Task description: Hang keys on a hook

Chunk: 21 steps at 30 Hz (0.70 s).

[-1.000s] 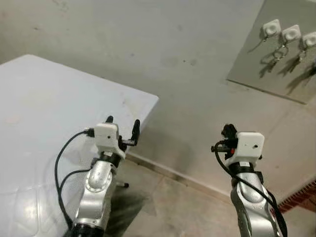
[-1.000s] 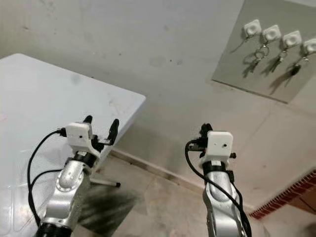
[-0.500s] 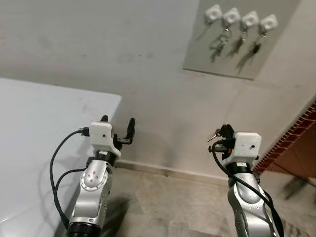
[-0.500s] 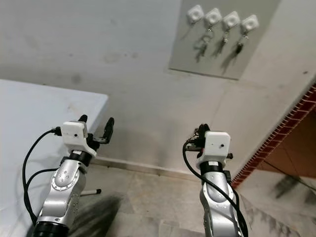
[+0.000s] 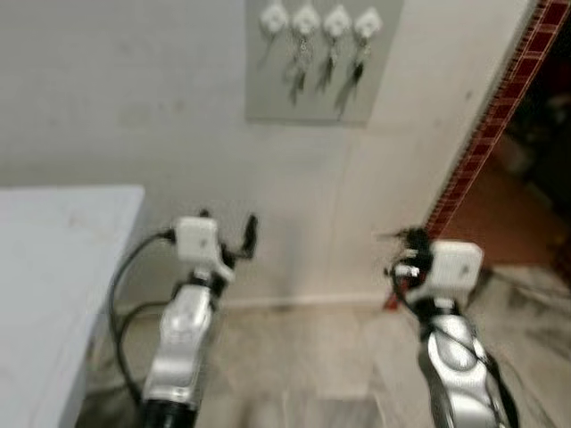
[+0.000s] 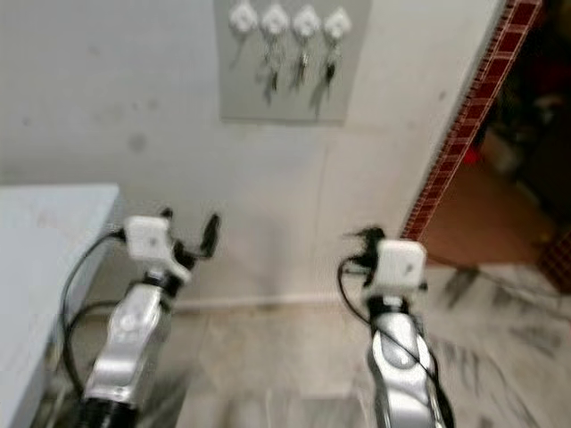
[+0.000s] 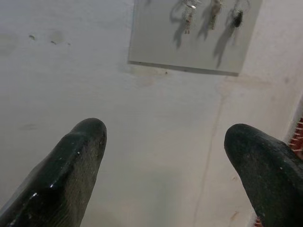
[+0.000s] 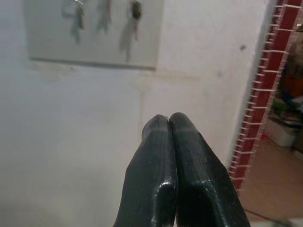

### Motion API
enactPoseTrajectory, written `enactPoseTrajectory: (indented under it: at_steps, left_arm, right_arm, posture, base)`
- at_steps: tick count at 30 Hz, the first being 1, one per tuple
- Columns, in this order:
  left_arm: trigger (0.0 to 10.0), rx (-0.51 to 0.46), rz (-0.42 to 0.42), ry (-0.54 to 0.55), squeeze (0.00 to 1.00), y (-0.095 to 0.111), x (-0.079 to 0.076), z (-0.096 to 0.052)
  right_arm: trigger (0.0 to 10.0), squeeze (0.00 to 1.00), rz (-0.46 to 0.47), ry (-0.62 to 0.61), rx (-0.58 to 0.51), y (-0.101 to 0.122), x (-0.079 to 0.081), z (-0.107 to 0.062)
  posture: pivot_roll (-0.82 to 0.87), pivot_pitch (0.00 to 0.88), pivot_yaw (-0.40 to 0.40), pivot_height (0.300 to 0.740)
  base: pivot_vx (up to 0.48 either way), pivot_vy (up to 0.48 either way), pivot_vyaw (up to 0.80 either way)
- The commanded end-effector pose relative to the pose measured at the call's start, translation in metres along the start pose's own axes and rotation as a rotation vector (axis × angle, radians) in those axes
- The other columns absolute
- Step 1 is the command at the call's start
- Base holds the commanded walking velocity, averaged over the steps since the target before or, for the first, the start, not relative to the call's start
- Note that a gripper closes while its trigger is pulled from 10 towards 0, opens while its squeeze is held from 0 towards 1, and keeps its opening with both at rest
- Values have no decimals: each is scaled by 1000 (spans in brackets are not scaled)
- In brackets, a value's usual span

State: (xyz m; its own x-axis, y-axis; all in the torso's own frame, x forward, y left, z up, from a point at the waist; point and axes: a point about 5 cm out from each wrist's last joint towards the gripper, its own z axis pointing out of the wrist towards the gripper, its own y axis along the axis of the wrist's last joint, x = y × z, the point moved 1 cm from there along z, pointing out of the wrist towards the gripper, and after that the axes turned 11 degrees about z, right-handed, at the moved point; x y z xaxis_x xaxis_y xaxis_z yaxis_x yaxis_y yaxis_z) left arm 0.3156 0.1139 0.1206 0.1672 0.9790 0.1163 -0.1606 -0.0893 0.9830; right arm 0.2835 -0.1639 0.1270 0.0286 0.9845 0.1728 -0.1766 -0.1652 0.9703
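The big pale wall (image 5: 134,98) is right ahead, and high on it is a grey board (image 5: 312,62) with four white hooks (image 5: 317,20) in a row. Keys already hang under three of the hooks; the hook farthest from the red brick edge (image 5: 486,116) looks free. The white table (image 5: 53,267) sits low down, off to the side away from the bricks.

The robot is walking up to the board, so the step in hand looks like the carry. Both arms are held up, well below the board. The left hand (image 5: 227,234) has its two black fingers (image 7: 71,161) wide apart and holds nothing. The right hand (image 8: 171,127) has its fingers pressed tight together. In the blurry head views a small dark thing pokes out from it toward the left hand. That may be the keys (image 5: 393,237), but I cannot tell for sure.

Next, the robot has to get nearer and lift the right hand up to the free hook, then slip the ring over it. That calls for a slow, careful aim.

Half a second ago the board sat more toward the brick side of the picture. Now it is near the middle, and less of the table shows. The whole picture has slid and gone blurry, so the camera has turned. The hands look the same.
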Motion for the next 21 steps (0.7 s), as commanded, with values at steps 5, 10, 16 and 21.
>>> enactPoseTrajectory:
  at_steps: [5,10,16,21]
  left_arm:
    - [10000,25,11,7,0,0,7,4]
    - [10000,26,26,-4,0,1,8,8]
    - [10000,33,4,-22,0,1,6,10]
    - [10000,58,5,-14,0,-2,5,9]
  right_arm:
    - [10000,0,5,33,8,-1,9,5]
    - [10000,0,8,-6,9,-1,3,4]
    - [10000,0,18,-35,12,-2,0,-1]
    - [10000,0,26,-36,17,-3,0,-3]
  posture:
    - [0,49,16,740]
    - [-10,53,28,740]
    - [-23,59,37,740]
    - [-23,64,31,740]
  base:
    - [0,0,0]
    - [0,0,0]
    - [0,0,0]
    - [0,0,0]
